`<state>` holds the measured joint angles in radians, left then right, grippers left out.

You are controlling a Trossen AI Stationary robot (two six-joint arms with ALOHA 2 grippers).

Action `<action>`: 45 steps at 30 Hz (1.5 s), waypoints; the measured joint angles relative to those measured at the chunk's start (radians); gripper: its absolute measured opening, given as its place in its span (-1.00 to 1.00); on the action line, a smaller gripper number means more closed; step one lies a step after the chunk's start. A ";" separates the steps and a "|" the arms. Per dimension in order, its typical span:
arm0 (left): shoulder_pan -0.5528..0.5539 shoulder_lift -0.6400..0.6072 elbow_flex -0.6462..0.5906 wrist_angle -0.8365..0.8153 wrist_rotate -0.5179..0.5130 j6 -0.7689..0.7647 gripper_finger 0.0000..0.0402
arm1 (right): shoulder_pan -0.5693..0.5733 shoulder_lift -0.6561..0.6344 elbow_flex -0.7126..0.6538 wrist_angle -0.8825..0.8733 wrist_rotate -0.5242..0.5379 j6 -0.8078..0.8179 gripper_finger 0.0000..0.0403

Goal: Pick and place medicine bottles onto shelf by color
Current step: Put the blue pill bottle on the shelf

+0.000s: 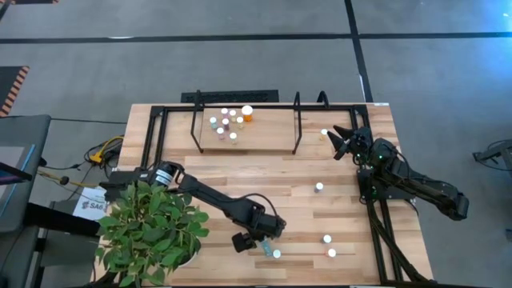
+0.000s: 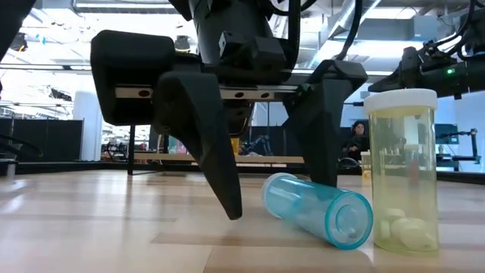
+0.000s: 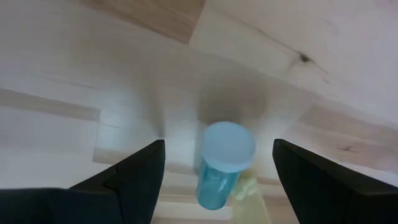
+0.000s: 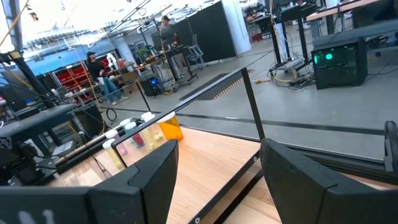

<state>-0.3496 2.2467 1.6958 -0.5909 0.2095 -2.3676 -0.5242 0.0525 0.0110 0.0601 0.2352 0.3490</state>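
Note:
A teal bottle (image 2: 318, 208) with a pale cap lies on its side on the table near the front edge; it also shows in the left wrist view (image 3: 221, 165) and the high view (image 1: 266, 250). A yellowish bottle (image 2: 402, 171) stands upright right beside it. My left gripper (image 3: 217, 143) is open, pointing down, with one finger on either side of the teal bottle and a gap to each. My right gripper (image 1: 340, 140) is open and empty by the shelf's right end. The shelf (image 1: 244, 148) at the far side holds several bottles, one of them larger and orange (image 1: 247, 113).
Loose bottles stand on the table at the middle right (image 1: 319, 187) and front right (image 1: 326, 238) (image 1: 331, 253), and one (image 1: 324, 133) by my right gripper. A potted plant (image 1: 152, 232) fills the front left corner. Black frame bars (image 1: 376, 232) run along the right side.

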 joint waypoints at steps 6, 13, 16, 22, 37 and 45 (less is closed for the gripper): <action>0.003 0.000 0.000 -0.007 0.012 0.000 0.18 | 0.000 0.000 0.000 0.000 0.000 0.000 0.24; 0.003 0.000 0.000 -0.004 0.012 -0.002 -0.36 | 0.000 0.000 0.000 0.000 0.000 0.000 0.24; 0.003 -0.002 0.000 -0.002 0.014 -0.008 -0.57 | 0.000 0.000 0.000 0.000 0.000 0.000 0.24; 0.006 -0.002 0.000 -0.001 0.018 -0.012 -0.66 | 0.000 0.000 0.000 0.000 0.000 0.000 0.24; 0.085 -0.011 -0.001 -0.035 -0.024 0.232 -0.53 | 0.000 0.000 0.000 0.000 0.000 0.000 0.24; 0.121 -0.033 -0.002 -0.072 -0.158 0.372 -0.53 | 0.000 0.000 0.000 0.000 0.000 0.000 0.24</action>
<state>-0.2288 2.2136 1.6939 -0.6634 0.0512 -1.9955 -0.5240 0.0521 0.0111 0.0599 0.2356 0.3490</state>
